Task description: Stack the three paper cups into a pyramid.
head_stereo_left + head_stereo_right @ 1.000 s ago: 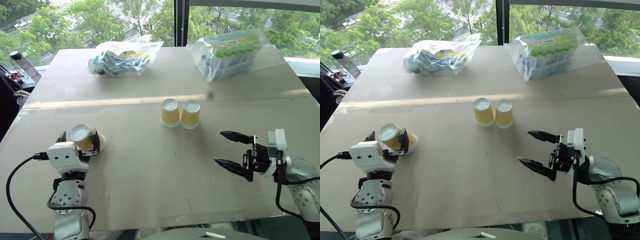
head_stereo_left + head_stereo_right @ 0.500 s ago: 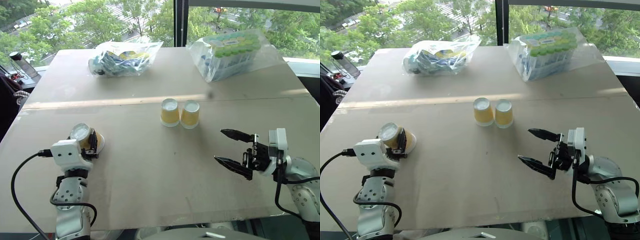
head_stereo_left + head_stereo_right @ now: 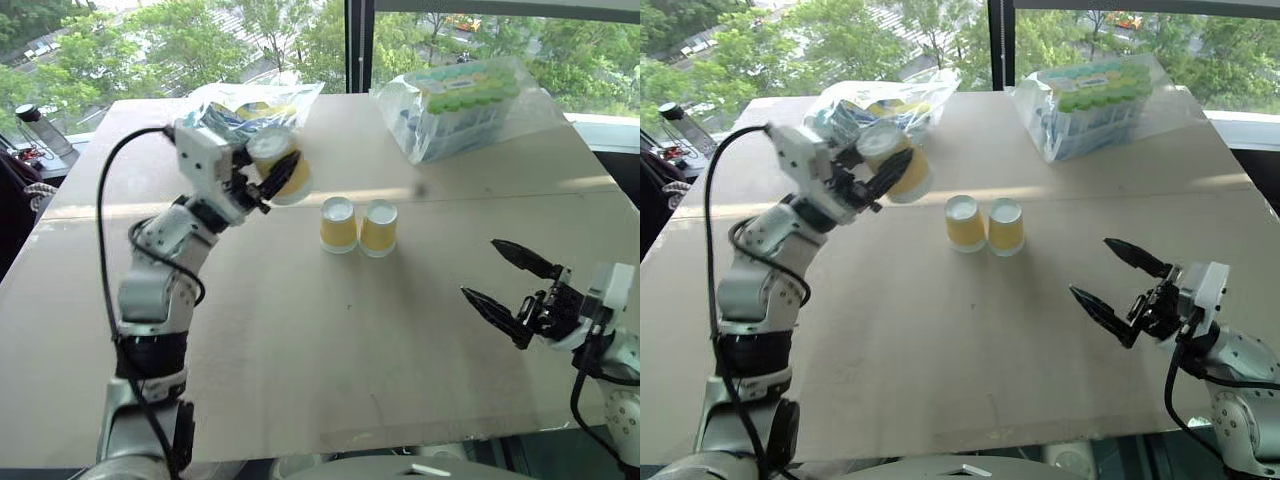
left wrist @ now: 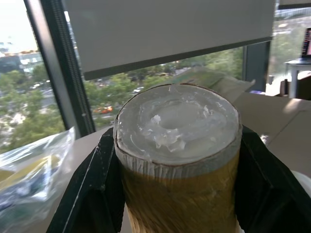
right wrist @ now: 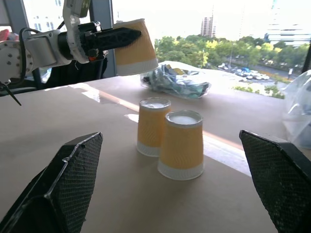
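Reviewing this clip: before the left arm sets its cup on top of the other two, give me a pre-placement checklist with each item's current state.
1. Left gripper shut on the third cup: ok; a black finger presses each side in the left wrist view.
2. The two base cups upside down and side by side on the table: ok.
3. Base cups close enough to carry a cup across both: ok, they look to be touching.
4. Carried cup over the pair: not ok; it hangs in the air off to the robot's left of them.
5. Carried cup base-up like the others: ok, though tilted.
6. Right gripper open and away from the pair: ok.
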`<state>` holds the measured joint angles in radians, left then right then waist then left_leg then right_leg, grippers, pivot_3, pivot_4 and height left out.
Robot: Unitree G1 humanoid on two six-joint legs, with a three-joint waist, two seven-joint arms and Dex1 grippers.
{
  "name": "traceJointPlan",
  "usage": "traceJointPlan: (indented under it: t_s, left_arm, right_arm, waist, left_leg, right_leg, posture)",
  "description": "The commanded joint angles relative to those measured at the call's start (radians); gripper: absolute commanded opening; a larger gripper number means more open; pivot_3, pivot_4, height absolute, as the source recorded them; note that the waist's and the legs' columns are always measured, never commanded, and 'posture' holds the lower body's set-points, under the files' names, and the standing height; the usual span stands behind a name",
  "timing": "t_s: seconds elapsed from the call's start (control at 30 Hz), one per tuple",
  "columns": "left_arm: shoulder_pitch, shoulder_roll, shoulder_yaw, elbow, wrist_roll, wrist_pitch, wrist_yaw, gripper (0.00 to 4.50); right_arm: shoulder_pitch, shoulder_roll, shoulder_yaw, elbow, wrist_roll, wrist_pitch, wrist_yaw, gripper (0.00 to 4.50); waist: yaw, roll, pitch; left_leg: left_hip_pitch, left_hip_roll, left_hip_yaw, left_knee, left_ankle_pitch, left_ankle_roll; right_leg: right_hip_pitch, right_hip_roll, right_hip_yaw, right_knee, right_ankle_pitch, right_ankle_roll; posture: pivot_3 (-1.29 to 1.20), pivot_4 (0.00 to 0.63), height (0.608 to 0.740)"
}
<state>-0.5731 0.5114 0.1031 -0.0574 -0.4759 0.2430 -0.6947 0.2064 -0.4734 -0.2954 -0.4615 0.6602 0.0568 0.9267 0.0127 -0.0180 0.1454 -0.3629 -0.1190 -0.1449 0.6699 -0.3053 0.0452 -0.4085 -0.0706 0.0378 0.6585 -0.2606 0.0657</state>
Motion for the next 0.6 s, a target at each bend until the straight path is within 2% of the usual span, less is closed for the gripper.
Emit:
traceJointPlan:
  t_s: [0.03, 0.17, 0.3, 0.6]
  left_arm:
    - [-0.134, -0.005, -0.051, 0.084, -0.017, 0.019, -0.122, 2.17]
    - [-0.214, -0.017, -0.099, 0.175, 0.000, 0.018, -0.230, 2.17]
    - [-0.233, -0.025, -0.124, 0.201, 0.003, 0.028, -0.296, 2.17]
    - [-0.226, -0.054, -0.134, 0.193, 0.045, 0.021, -0.279, 2.17]
  right_arm:
    - [0.025, 0.008, -0.040, -0.055, 0.000, -0.051, -0.021, 4.50]
    - [0.046, 0.008, -0.049, -0.064, 0.009, -0.071, -0.024, 4.50]
    - [0.051, 0.005, -0.047, -0.081, 0.023, -0.074, -0.025, 4.50]
    - [0.041, 0.033, -0.019, -0.093, 0.030, -0.091, -0.041, 4.50]
  waist:
    - [-0.001, 0.000, 0.000]
    - [-0.007, 0.000, 0.000]
    - [-0.009, 0.000, 0.000]
    - [-0.001, 0.000, 0.000]
  left_leg:
    - [0.000, 0.000, 0.000, 0.000, 0.000, 0.000]
    - [0.001, 0.000, 0.000, 0.000, 0.000, 0.000]
    - [0.000, 0.000, 0.000, 0.000, 0.000, 0.000]
    - [0.000, 0.000, 0.000, 0.000, 0.000, 0.000]
  right_leg:
    - [0.000, 0.000, 0.000, 0.000, 0.000, 0.000]
    - [0.000, 0.000, 0.002, 0.000, 0.000, 0.000]
    - [-0.001, 0.000, 0.002, 0.000, 0.000, 0.000]
    - [-0.001, 0.000, 0.002, 0.001, 0.000, 0.000]
  posture:
    - [0.00, 0.150, 0.740]
    - [0.00, 0.150, 0.740]
    - [0.00, 0.150, 0.740]
    - [0.00, 0.150, 0.740]
